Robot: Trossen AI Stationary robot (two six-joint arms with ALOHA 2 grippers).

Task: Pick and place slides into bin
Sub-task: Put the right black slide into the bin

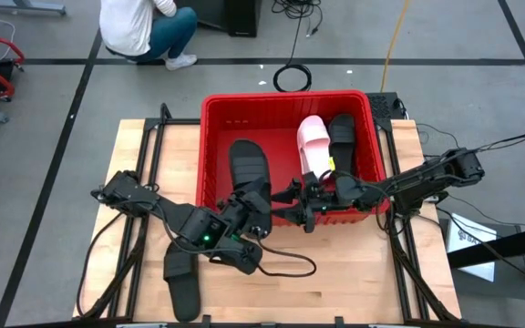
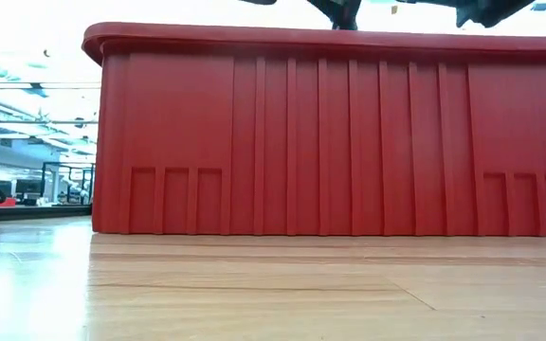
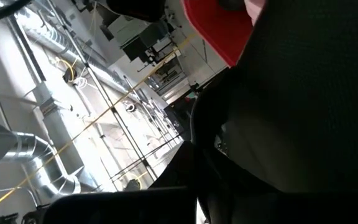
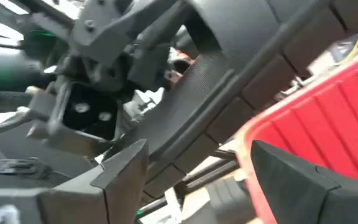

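Observation:
The red bin (image 1: 285, 105) stands at the table's far middle and fills the low view (image 2: 330, 142). In it lie a pink slide (image 1: 314, 141) and a black slide (image 1: 342, 135). My left gripper (image 1: 244, 223) is at the bin's near rim, shut on a black slide (image 1: 257, 202) that also fills the left wrist view (image 3: 291, 106). My right gripper (image 1: 304, 208) is open just right of that slide, over the near rim. Its fingers (image 4: 126, 168) stand apart, with the held slide's ribbed sole (image 4: 216, 74) beyond them. Another black slide (image 1: 182, 284) lies flat on the table at the near left. My left gripper holds the black slide at its near end (image 1: 252, 219), coming slantwise from the table's near left. The gripper and the slide hide the fingers, so the kind of hold does not show. The slide is lifted off the table, over the bin's near rim.
The bin's near wall (image 2: 330, 142) rises high above the tabletop. Cables (image 1: 285, 266) lie on the wood in front of the bin. A person (image 1: 144, 27) crouches on the floor beyond the table's far left. Bare wood (image 1: 354, 282) lies at the near right.

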